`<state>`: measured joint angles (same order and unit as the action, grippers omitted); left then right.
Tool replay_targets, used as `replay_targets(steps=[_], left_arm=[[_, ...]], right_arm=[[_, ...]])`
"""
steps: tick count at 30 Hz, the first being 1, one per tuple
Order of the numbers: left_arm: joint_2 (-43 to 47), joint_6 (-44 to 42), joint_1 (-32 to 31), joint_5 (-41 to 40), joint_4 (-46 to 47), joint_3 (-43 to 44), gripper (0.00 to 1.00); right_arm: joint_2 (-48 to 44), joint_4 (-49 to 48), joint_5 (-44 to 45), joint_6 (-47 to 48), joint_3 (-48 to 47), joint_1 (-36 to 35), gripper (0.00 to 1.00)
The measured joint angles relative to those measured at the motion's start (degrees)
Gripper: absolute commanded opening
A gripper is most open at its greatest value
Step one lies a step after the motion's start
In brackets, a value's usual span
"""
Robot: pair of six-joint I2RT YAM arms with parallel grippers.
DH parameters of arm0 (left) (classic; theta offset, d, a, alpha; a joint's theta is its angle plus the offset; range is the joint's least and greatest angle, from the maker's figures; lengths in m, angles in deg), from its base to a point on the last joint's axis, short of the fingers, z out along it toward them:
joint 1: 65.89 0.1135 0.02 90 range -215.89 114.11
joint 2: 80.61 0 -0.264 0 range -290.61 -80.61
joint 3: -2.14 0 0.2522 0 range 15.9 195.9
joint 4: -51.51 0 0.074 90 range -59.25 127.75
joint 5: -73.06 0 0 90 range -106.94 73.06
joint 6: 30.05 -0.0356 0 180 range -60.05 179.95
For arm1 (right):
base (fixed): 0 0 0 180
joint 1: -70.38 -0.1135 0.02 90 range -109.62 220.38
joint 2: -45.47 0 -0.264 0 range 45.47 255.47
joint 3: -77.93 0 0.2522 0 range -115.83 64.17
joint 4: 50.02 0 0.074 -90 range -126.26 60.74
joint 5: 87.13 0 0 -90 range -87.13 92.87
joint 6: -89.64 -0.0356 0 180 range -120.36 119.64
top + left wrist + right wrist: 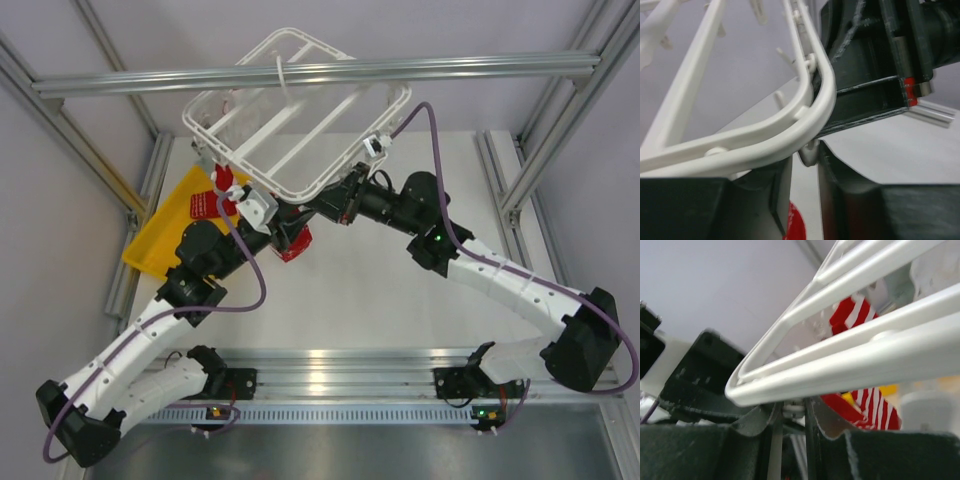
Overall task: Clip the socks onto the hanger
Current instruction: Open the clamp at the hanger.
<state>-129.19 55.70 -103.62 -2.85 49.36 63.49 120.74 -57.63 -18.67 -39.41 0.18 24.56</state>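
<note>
One white hanger (pixel 258 170) hangs at upper centre of the overhead view, and two arms meet under its lower corner. About three red socks (pixel 295 242) show there, though the count is unsure. One lies on a yellow tray (pixel 160 238) at left. Only the wrist views show fingers close up. The left gripper (pixel 807 160) is nearly closed just under the rim. The right gripper (pixel 790 426) pinches a white clip (pixel 792 409), with striped sock beyond.

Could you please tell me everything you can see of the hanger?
The hanger is a white plastic rectangular frame with crossbars. It hangs tilted by its central hook from a grey aluminium beam. At its rounded near corner, the left gripper and right gripper flank a small clip dangling under its rim; contact is unclear.
</note>
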Motion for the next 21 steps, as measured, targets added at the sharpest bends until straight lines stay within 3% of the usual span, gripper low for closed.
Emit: replay_targets(steps=[3,4,6,7,10,21], left_arm=[[-0.11,0.00,-0.13,-0.24,-0.37,0.26,0.04],[-0.11,0.26,-0.15,-0.59,-0.39,0.31,0.01],[-0.09,0.22,-0.13,-1.03,-0.63,0.35,0.00],[-0.09,0.39,-0.13,-1.09,-0.96,0.35,0.00],[-0.09,2.99,-0.09,-0.57,-1.70,0.35,0.00],[-0.26,12.37,-0.09,4.13,-2.99,0.35,0.00]], right_arm=[[0.00,0.07,0.98,0.11,-0.20,0.02,0.05],[-0.02,0.15,1.40,0.35,-0.20,0.02,0.13],[-0.02,0.48,2.05,0.31,-0.20,0.02,0.22],[-0.07,0.92,2.27,0.39,-0.20,0.02,0.32],[-0.20,1.73,1.84,1.09,-0.20,0.02,0.45],[-6.97,4.26,-2.93,7.34,1.95,3.08,0.64]])
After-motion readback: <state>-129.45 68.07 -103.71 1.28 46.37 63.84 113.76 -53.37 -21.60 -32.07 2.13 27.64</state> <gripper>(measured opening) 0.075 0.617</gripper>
